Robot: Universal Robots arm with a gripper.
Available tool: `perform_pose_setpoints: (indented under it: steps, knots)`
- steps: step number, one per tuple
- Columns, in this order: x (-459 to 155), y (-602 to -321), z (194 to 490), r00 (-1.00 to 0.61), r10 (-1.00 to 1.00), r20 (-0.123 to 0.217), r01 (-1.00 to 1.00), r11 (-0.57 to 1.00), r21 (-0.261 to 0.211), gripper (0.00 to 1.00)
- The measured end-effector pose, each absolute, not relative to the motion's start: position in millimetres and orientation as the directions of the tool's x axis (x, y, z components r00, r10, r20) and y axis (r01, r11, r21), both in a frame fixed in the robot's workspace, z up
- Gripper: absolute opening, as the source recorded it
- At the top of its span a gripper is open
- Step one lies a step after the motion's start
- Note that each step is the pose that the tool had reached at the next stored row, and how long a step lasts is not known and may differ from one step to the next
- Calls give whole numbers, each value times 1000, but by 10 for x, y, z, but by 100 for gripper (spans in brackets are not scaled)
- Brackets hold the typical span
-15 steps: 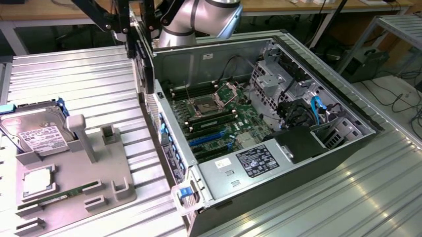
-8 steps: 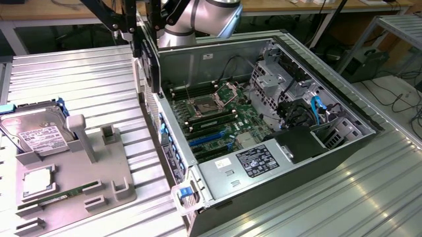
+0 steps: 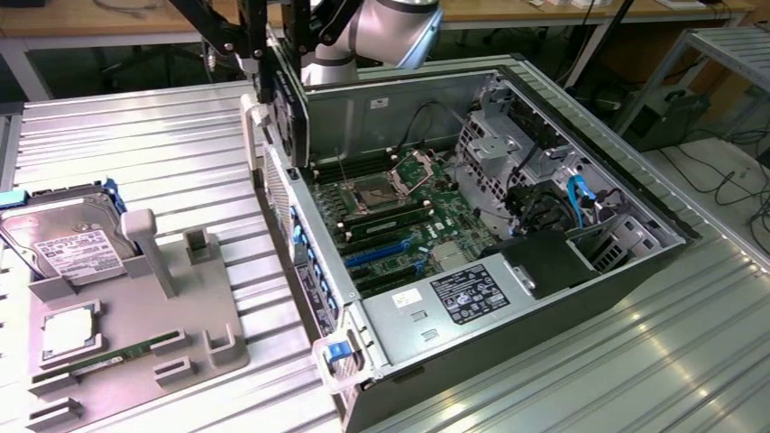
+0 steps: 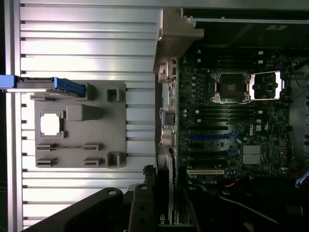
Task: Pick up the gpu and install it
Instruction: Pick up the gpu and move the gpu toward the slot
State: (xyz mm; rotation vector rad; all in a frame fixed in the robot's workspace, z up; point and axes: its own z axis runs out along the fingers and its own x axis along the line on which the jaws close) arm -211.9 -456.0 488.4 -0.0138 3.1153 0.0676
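- 1 gripper [image 3: 265, 56] clamped on 1 gpu [image 3: 288, 99]; card upright, over back edge of 1 open PC case [image 3: 506, 361].
- 1 grey tray [image 3: 216, 361] w/ 1 hard drive [image 3: 67, 239], 1 RAM stick [image 3: 126, 352], 1 CPU [image 3: 70, 329].
- 2 CPU sockets [image 3: 367, 196] inside case.

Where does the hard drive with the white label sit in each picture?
Exterior view: the hard drive stands at the exterior view's left, on the grey tray.
Wrist view: the hard drive is seen edge-on, with blue rails, along the grey tray's edge.
Shared landmark: the white square in the tray.
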Motion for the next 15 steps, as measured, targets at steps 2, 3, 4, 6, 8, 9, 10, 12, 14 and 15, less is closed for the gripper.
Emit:
perform_pose_setpoints:
  steps: [2,3,4,6,8,9,10,12,14,15]
  knots:
    - [-2093,-4560,4884,-1000,-8,-26,-9,999,43,27]
    - [-2080,-4560,4884,-1000,-8,-26,-9,999,43,27]
    - [-2064,-4560,4884,-1000,-8,-26,-9,999,43,27]
    - [-2029,-4560,4884,-1000,-8,-26,-9,999,43,27]
    - [-1997,-4560,4884,-1000,-8,-26,-9,999,43,27]
    - [-1981,-4560,4883,-1000,-8,-26,-9,999,43,27]
    - [-1949,-4560,4884,-1000,-8,-26,-9,999,43,27]
    - [-1923,-4560,4884,-1000,-8,-26,-9,999,43,27]
    - [-1894,-4560,4883,-1000,-8,-26,-9,999,43,27]
    - [-1871,-4560,4884,-1000,-8,-26,-9,999,43,27]
